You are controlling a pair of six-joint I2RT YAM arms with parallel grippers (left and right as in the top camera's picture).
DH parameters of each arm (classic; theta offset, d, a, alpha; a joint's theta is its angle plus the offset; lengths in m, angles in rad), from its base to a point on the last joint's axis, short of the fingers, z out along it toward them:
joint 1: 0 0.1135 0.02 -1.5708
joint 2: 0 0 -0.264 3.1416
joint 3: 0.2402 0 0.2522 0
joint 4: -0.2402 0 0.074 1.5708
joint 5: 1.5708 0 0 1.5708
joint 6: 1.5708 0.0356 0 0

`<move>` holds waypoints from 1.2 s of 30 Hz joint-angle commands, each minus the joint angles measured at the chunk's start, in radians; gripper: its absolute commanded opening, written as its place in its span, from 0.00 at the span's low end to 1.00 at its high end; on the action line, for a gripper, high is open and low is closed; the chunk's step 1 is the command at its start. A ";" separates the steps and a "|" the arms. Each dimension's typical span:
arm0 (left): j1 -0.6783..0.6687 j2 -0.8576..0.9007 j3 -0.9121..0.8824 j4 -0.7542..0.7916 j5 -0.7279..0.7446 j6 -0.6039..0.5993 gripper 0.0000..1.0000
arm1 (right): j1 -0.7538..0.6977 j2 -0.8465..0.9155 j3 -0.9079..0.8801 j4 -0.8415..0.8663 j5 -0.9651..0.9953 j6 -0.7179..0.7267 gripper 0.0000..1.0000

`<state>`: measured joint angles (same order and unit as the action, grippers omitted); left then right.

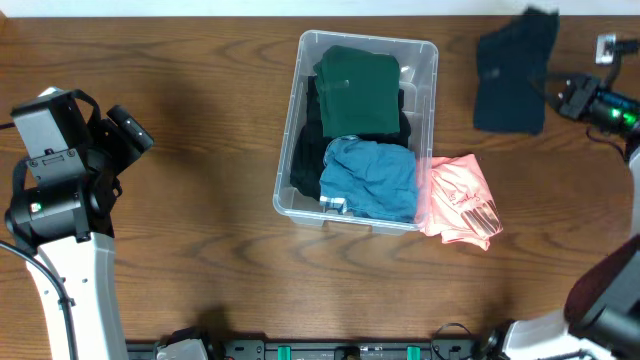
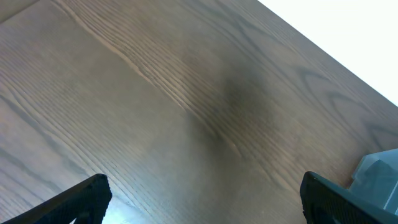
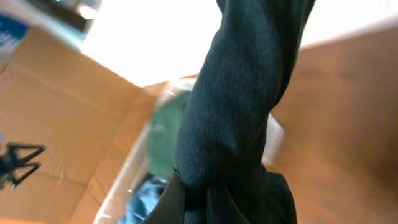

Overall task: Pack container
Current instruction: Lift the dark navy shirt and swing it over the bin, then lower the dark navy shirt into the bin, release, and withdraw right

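The clear plastic container (image 1: 432, 62) stands mid-table. It holds a dark green garment (image 1: 358, 90), a blue garment (image 1: 370, 178) and a black one (image 1: 305, 150). A pink garment (image 1: 458, 195) lies on the table against its right side. My right gripper (image 1: 560, 95) at the far right is shut on a dark navy garment (image 1: 512, 72) and holds it up above the table; in the right wrist view the cloth (image 3: 242, 106) hangs from the jaws (image 3: 198, 199), with the container (image 3: 134, 180) behind. My left gripper (image 2: 202, 199) is open and empty over bare wood at the left.
The table's far edge runs along the top of the overhead view. A corner of the container (image 2: 379, 177) shows at the right edge of the left wrist view. The left arm's base (image 1: 60, 200) stands at the table's near edge, left of the middle.
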<state>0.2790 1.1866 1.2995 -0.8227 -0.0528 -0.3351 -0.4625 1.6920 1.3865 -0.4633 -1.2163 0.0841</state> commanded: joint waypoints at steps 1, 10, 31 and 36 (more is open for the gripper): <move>0.003 -0.002 0.007 0.000 -0.012 0.013 0.98 | 0.072 -0.078 0.006 0.063 -0.103 0.130 0.01; 0.003 -0.002 0.007 0.000 -0.012 0.013 0.98 | 0.389 -0.116 0.006 0.137 -0.053 0.226 0.01; 0.003 -0.002 0.007 0.000 -0.012 0.013 0.98 | 0.759 -0.086 0.002 -0.122 0.335 0.300 0.01; 0.003 -0.002 0.007 -0.001 -0.012 0.013 0.98 | 0.792 -0.086 0.002 -0.085 0.311 0.316 0.01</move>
<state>0.2790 1.1866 1.2995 -0.8230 -0.0528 -0.3351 0.2993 1.6073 1.3861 -0.5571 -0.8501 0.4091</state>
